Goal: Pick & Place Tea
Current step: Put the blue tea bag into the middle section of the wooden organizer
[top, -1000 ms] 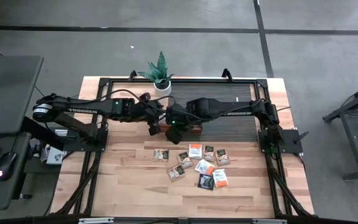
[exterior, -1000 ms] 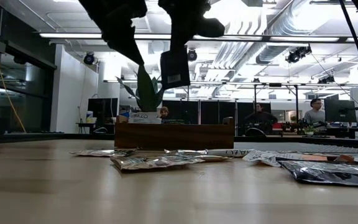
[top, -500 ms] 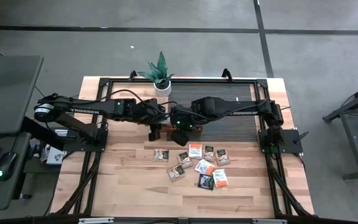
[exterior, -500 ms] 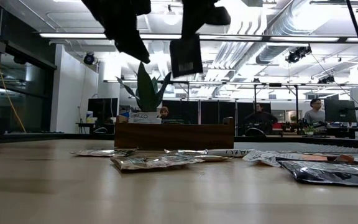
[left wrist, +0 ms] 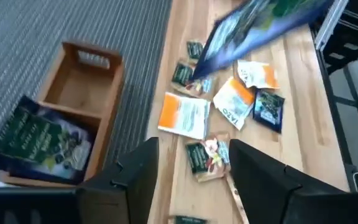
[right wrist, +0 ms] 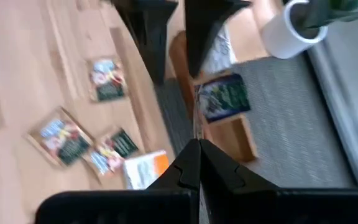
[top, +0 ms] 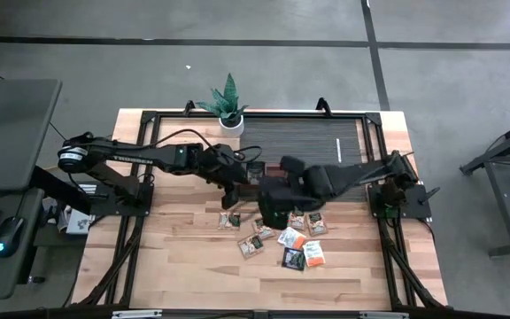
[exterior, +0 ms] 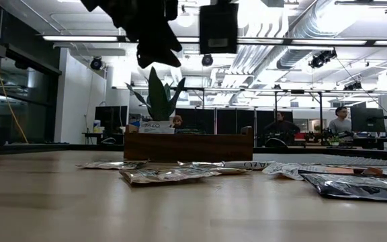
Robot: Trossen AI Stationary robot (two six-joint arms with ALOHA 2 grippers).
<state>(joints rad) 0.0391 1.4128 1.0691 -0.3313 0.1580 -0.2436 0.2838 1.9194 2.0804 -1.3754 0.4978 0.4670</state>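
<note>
**High view: my two arms meet above the tea**

My right gripper [top: 273, 215] pinches a dark square tea sachet [exterior: 218, 28] high over the wooden table [top: 175, 257]. My left gripper [top: 230, 188] hovers spread and empty near the brown wooden tray [left wrist: 73, 93], where a dark green sachet [left wrist: 39, 146] lies. Loose orange-and-white and dark sachets [top: 283, 237] lie scattered on the table.

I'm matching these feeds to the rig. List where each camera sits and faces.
High view: overhead, straight down on the table; both arms show.
Low view: table height, level toward the wooden tray; grippers overhead.
Left wrist view: over the tray, past the open left gripper.
Right wrist view: past the right gripper, shut on a sachet.
Shared: tray and loose sachets.
</note>
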